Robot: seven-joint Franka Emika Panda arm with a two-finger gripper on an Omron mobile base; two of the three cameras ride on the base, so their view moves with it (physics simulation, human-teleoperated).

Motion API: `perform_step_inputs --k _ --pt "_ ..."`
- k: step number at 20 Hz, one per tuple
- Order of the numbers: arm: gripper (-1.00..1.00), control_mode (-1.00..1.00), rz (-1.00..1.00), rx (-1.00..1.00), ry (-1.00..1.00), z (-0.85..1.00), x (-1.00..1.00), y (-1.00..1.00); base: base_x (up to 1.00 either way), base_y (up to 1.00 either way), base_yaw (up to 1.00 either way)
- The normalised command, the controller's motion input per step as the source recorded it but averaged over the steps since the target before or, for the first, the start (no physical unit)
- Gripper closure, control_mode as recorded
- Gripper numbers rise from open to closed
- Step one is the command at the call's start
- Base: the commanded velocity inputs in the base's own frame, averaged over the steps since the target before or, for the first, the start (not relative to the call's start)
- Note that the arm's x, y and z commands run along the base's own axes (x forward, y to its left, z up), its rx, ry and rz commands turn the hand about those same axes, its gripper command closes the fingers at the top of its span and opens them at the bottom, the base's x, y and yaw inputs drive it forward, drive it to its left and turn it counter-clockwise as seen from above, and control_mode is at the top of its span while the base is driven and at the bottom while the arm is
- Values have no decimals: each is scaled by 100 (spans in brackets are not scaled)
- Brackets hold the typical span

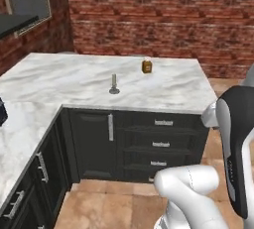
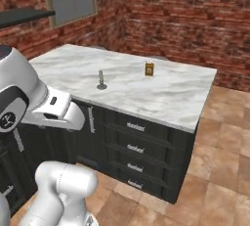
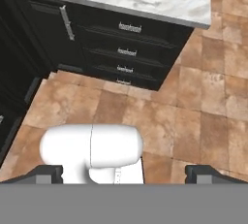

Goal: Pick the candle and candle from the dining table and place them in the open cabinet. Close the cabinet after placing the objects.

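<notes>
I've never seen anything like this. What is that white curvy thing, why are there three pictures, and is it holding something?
The white curvy thing is a robot arm on a driving base, in a computer-rendered kitchen. Two pictures come from cameras on the base, behind the arm to its left and right, so they show one scene from two sides. The third comes from a camera on the arm's hand, looking down at the tiled floor and the dark drawers.

On the marble counter stand a grey-silver candle holder with a short candle and, farther back, a small amber candle.

The gripper is the grasping part: its two dark finger tips sit far apart at the bottom of the hand picture, so the jaws are open and hold nothing.
</notes>
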Motion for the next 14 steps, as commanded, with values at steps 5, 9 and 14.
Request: perform_step_inputs --k 5,9,14 --pt "-100 100 0 0 0 0 0 0 65 6 -30" --pt "-100 100 0 0 0 0 0 0 51 14 -30" --pt "-100 100 0 0 0 0 0 0 30 13 -28"
